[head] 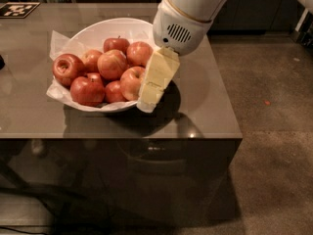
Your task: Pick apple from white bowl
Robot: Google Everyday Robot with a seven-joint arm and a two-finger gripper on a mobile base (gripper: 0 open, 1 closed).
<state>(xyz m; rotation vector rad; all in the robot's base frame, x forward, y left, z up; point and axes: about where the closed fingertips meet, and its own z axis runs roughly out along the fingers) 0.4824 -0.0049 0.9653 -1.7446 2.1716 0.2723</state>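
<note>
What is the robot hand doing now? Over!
Cream-coloured robot hand at rim of big glossy white bowl. Round red apple with yellow blush in bowl, beside hand. Other red apples crowd it.

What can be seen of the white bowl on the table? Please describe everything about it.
The bowl is large, round, deep and glossy white. It is lined with crinkled white paper that sticks out over its left rim. It stands upright on the grey table, toward the front edge, and holds a pile of red apples. The tool points down at its right rim, beside the apples; contact with the bowl cannot be told.
</note>
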